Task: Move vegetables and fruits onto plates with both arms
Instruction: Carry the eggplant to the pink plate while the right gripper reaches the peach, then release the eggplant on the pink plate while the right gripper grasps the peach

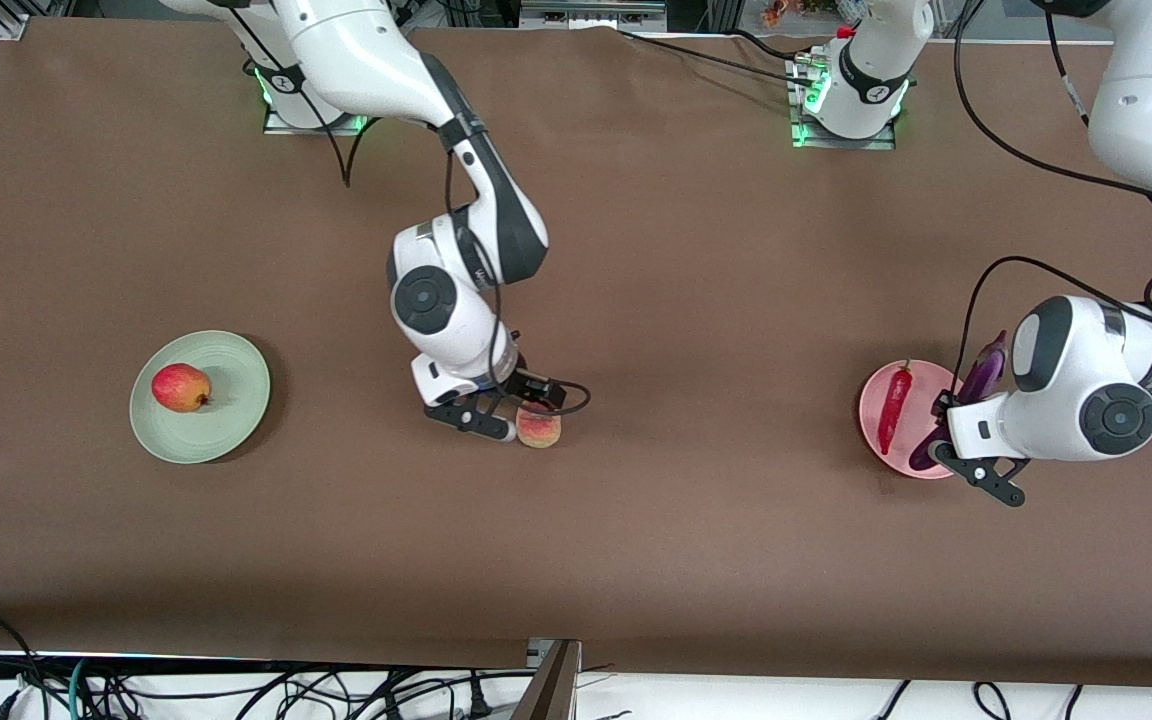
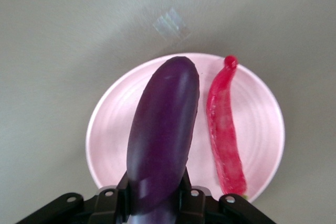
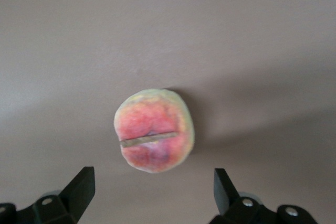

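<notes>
Front view, right hand: the right hand (image 1: 514, 412) is low over the middle of the tabletop (image 1: 696, 300), directly beside the peach (image 1: 539, 428); the peach lies on the tabletop and nothing is held.
Front view, goal of the peach: the green plate (image 1: 236, 395) is well apart, toward the right arm's end of the tabletop, and the apple (image 1: 181, 387) already sits on it.
Front view, left hand: the left hand (image 1: 961, 440) is over the rim of the pink plate (image 1: 871, 420) and grips the eggplant (image 1: 984, 372) around its middle.
Front view, eggplant axis: it is held close to level, one end pointing away from the camera; the chili pepper (image 1: 893, 408) lies on the same plate beside it.
Left wrist view: the eggplant (image 2: 163, 135) is clamped between the fingers (image 2: 113, 203), its long axis running out over the pink plate (image 2: 110, 129), almost parallel to the chili pepper (image 2: 224, 129) and just beside it.
Right wrist view: the fingers (image 3: 79, 190) are spread wide and empty; the peach (image 3: 154, 129) lies ahead, between their lines but not yet between the tips.
Judgement: the right hand probably needs to go a little further onto the peach before closing.
</notes>
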Controlling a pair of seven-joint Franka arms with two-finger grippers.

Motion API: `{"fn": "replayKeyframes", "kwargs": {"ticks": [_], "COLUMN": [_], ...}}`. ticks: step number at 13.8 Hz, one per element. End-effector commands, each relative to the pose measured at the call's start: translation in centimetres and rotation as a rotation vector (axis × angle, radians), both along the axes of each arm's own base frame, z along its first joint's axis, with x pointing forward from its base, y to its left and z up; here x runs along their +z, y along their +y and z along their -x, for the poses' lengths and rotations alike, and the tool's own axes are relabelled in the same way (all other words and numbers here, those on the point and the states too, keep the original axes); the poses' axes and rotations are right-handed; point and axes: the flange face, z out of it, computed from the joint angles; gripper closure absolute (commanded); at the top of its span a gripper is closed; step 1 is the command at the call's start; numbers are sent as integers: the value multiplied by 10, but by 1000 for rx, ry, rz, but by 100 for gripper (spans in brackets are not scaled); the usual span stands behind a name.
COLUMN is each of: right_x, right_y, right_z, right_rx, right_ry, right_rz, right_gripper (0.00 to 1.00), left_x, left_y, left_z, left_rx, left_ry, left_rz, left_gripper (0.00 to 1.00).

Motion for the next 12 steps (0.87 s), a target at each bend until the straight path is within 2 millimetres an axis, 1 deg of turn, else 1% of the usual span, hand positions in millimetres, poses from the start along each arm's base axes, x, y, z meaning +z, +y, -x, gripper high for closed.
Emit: {"fn": "replayKeyframes", "kwargs": {"ticks": [1,3,5,6,7,8,9,11,12], "right_x": [-18,-24,-30,-33,-33,-34,-37,-42,-43], "right_y": [6,7,12,11,11,13,14,16,16], "right_z": [2,1,4,3,2,3,3,5,4], "right_rx": [31,68,79,78,75,77,78,82,83], "right_ry": [-74,-111,-128,-135,-147,-154,-160,-175,-182], "right_rz": [55,100,102,103,100,97,97,97,96], "right_gripper": [0,0,0,0,0,0,0,0,0], "left_x": [1,4,11,21,48,84,117,172,211], "left_y": [-10,-12,-14,-18,-30,-42,-44,-49,-52], "left_z": [1,0,-2,-4,-5,-5,1,9,16], "left_rx": [-33,-47,-51,-62,-81,-89,-85,-69,-70], "left_ry": [0,-4,-13,-26,-57,-93,-80,-114,-156], "left_rz": [36,37,36,34,34,29,8,1,-28], "left_gripper": [1,0,0,0,0,0,0,0,0]}}
